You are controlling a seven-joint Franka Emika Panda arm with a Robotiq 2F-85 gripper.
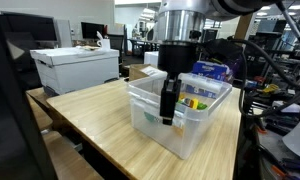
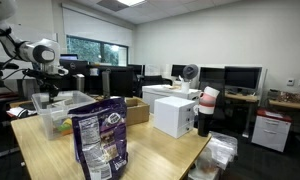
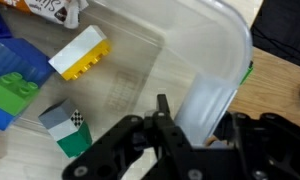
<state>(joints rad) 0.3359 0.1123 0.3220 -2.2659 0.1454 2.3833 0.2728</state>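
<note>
A clear plastic bin stands on the wooden table; it shows in both exterior views. My gripper reaches down at the bin's wall, small in an exterior view. In the wrist view the gripper has one finger inside and one outside the bin's wall, and the wall fills the gap between the fingers. Inside lie a yellow-and-white block, a green-and-blue block and a green-and-white block.
A white box stands at the table's far end, also in an exterior view. A purple snack bag stands near the front and a cardboard box behind it. Desks with monitors surround the table.
</note>
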